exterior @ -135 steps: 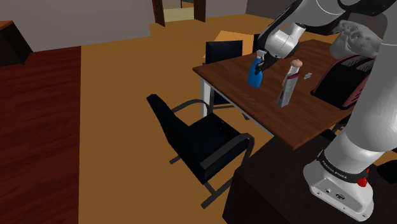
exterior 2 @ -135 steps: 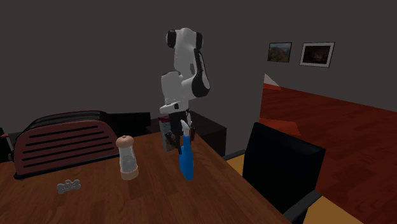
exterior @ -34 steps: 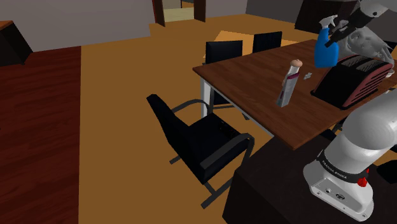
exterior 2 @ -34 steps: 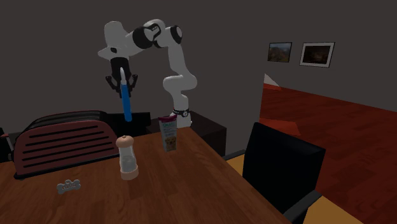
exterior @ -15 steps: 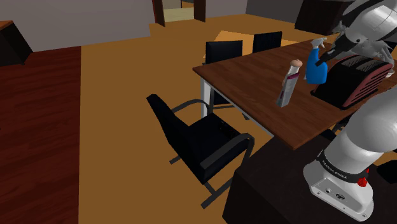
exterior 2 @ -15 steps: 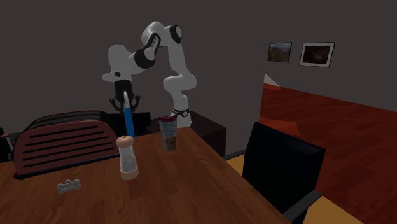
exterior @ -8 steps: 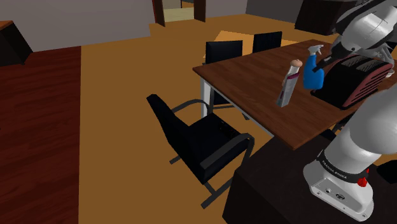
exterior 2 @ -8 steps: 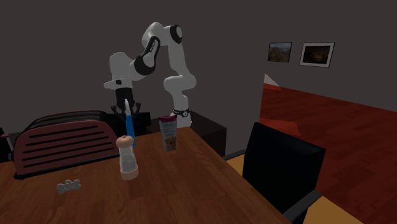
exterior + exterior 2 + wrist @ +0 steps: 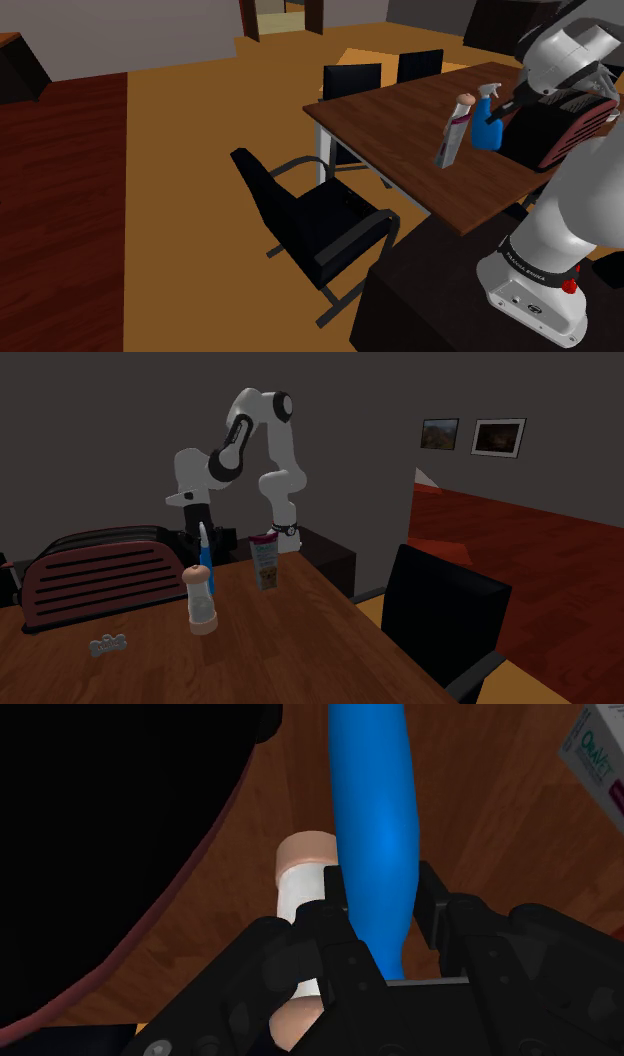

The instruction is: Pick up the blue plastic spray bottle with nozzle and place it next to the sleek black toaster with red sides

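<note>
The blue spray bottle hangs upright just off the toaster's end, low over the brown table. My gripper is shut on it from the toaster's side. In the wrist view both black fingers clasp the blue bottle, with the black, red-edged toaster close beside it. In the second exterior view the bottle shows under the gripper, right of the dark red slotted toaster and partly hidden behind the shaker. I cannot tell whether its base touches the table.
A clear shaker with a tan cap stands right by the bottle, a small carton farther along, and a little bone-shaped piece lies before the toaster. Black chairs flank the table. My stand sits at the table's near edge.
Over the last second the gripper has come down a little with the bottle, low beside the toaster's end, near the shaker. Nothing else on the table has moved.
</note>
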You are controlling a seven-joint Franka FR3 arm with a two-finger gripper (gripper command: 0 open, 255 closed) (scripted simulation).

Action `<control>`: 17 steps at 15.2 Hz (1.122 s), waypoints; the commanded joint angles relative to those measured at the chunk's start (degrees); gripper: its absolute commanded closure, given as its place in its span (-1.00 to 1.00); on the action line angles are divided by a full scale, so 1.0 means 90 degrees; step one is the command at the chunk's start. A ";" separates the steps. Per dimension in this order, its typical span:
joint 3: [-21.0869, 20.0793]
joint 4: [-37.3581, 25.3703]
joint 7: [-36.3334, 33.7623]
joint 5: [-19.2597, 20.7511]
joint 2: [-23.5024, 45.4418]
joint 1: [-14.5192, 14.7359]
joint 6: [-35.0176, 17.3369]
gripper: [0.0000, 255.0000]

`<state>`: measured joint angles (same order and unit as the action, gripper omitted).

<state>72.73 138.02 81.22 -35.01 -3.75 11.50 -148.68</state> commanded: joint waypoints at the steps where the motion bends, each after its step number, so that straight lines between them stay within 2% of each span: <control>1: 0.0281 -0.0041 0.0651 -0.0885 0.0485 0.0284 0.0125 1.00; 3: 0.0157 -0.0113 0.1272 -0.1756 0.1049 0.0140 0.0368 1.00; 4: -0.0011 -0.0129 0.1435 -0.1980 0.1192 -0.0029 0.0418 1.00; 11: -0.0054 -0.0127 0.1421 -0.1957 0.1174 -0.0071 0.0404 1.00; 12: -0.0046 -0.0112 0.1409 -0.1942 0.1154 -0.0052 0.0384 -1.00; 16: -0.0004 -0.0092 0.1351 -0.1862 0.1092 0.0000 0.0348 -1.00; 17: -0.0053 -0.0127 0.1424 -0.1961 0.1176 -0.0070 0.0406 -1.00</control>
<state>72.44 137.04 93.69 -52.18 6.40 11.24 -145.26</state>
